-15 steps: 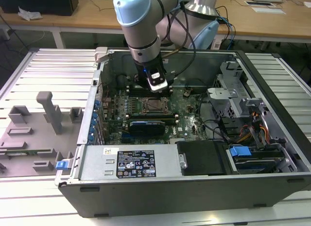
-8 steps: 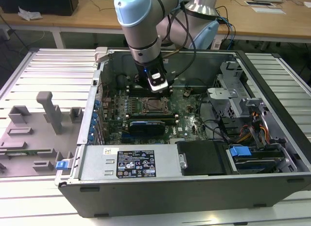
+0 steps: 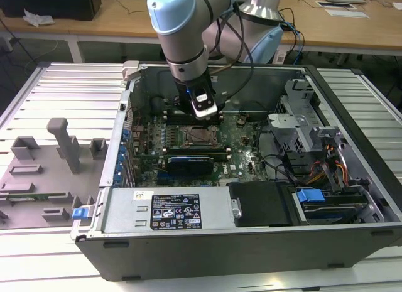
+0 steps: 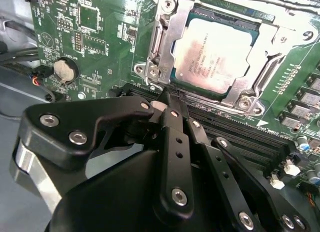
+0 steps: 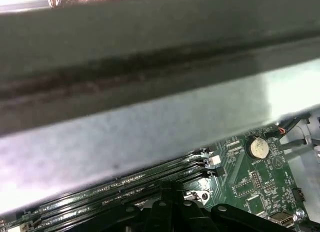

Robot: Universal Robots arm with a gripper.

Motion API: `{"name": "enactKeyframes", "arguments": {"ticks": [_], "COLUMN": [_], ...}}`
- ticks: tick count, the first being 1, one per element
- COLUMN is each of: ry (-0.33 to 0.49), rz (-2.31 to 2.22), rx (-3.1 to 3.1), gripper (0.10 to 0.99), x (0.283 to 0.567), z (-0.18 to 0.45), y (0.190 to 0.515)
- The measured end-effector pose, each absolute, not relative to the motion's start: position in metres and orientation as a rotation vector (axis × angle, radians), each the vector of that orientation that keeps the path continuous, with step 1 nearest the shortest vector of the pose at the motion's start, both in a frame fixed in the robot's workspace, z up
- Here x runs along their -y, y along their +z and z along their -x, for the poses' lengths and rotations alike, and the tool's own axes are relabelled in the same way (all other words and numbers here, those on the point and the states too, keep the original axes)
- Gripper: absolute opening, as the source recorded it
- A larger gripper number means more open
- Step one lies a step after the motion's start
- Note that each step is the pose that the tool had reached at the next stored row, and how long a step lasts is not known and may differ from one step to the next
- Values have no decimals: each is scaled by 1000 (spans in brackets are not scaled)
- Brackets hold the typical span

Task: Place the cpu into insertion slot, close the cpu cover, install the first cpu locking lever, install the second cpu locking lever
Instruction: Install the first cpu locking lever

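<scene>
Slatted metal tabletop [image 3: 56, 85] spans the exterior view, with an open computer case [image 3: 188, 242] resting on it at centre. From the upper middle of that frame a pale blue robot arm [image 3: 179, 28] reaches down into the case, over the green circuit board [image 4: 100, 42]. The black gripper [image 4: 167, 100] has its fingers pressed together. Just past the fingertips, apart from them, sits the insertion slot [image 4: 150, 70]. The cpu [image 4: 212, 55] lies flat in it, and the cpu cover [image 4: 267, 75] lies flat around the chip. Long black memory slots [image 4: 240, 137] run beside the socket, beneath the gripper. In the exterior view the gripper [image 3: 204, 110] hangs just above the cpu [image 3: 200, 136] in the frame.
</scene>
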State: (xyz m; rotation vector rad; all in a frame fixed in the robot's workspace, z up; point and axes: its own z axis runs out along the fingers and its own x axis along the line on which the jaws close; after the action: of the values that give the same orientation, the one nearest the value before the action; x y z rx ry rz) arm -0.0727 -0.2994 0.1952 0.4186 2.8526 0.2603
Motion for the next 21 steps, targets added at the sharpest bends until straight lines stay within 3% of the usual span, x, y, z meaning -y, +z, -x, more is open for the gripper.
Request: {"name": "enactKeyframes", "arguments": {"ticks": [13,21], "ry": [276,276], "rz": [-421,-421], "rx": [-2852,-2852], "gripper": [106,106], "x": [299,299], "z": [73,73], "y": [196,213]}}
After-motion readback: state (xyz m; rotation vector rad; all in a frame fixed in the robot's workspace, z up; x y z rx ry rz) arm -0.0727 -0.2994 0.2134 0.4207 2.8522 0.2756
